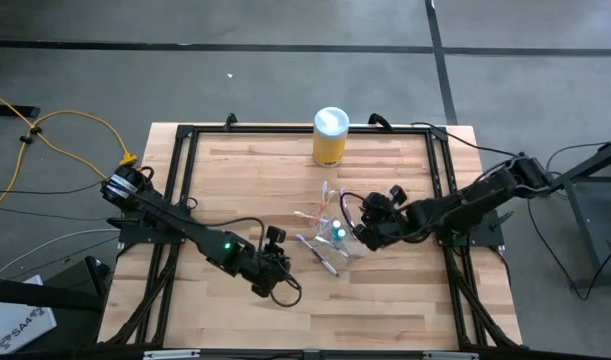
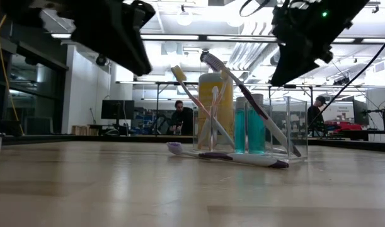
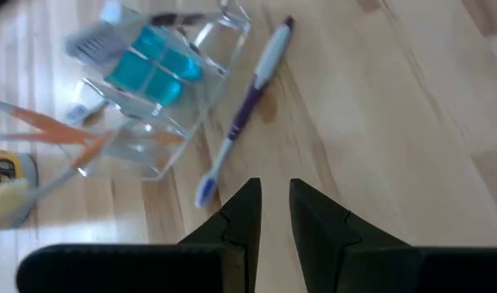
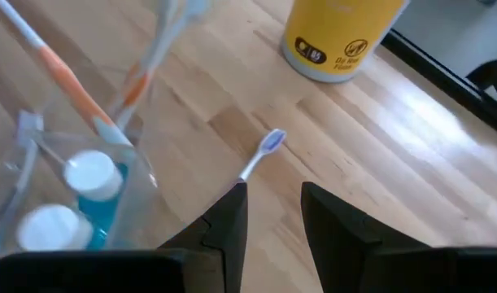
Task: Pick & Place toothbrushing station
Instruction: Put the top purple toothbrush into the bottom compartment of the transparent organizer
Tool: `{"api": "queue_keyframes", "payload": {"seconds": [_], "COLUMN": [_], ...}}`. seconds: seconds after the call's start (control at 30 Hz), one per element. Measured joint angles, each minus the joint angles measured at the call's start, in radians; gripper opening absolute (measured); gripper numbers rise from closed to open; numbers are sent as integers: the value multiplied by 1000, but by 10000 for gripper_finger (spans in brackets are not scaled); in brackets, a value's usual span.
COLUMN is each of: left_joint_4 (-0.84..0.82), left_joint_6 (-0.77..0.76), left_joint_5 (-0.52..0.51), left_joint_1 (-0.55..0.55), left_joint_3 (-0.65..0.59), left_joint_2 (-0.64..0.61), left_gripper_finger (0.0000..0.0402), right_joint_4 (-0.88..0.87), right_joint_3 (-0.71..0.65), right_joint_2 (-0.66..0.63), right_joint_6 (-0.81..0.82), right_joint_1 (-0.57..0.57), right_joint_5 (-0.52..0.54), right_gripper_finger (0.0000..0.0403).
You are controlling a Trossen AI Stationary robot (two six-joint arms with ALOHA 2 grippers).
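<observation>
Toothbrushes, a clear cup (image 1: pixel 343 236) and blue tubes sit together near the middle of the table (image 1: pixel 245 180), a little toward its right edge. From the low camera I see the cup standing upright, with two blue tubes (image 2: pixel 250 129) inside it and an orange toothbrush (image 2: pixel 198 104) and a purple toothbrush (image 2: pixel 246 101) leaning out of it at a slant. Another purple-and-white toothbrush (image 3: pixel 241 114) lies flat on the wood just beside the cup, on the side toward the front edge.

My right gripper (image 1: pixel 370 222) hangs just beside the cup on its right-edge side; through its wrist camera its fingers (image 4: pixel 224 224) stand a narrow gap apart with nothing between them, above the white caps of the tubes and the bristle end of a loose brush. My left gripper (image 1: pixel 277 262) is off toward the front-left of the cup, near it but apart; its fingers (image 3: pixel 244 212) are nearly together, also empty, pointing at the lying toothbrush.

A yellow canister (image 1: pixel 330 137) with a white lid stands upright near the back edge, well apart from the cup.
</observation>
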Motion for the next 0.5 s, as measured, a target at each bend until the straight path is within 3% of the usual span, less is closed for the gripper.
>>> {"api": "queue_keyframes", "payload": {"seconds": [0.17,0.5], "left_joint_4": [50,56], "left_joint_6": [5,6], "left_joint_5": [0,13], "left_joint_1": [46,108], "left_joint_3": [0,0], "left_joint_2": [0,0], "left_gripper_finger": [59,59], "right_joint_4": [41,162], "right_joint_3": [-54,-255], "right_joint_2": [-87,-395], "right_joint_6": [-150,-269], "right_joint_1": [-73,-167], "right_joint_5": [-114,-282], "right_gripper_finger": [110,110]}}
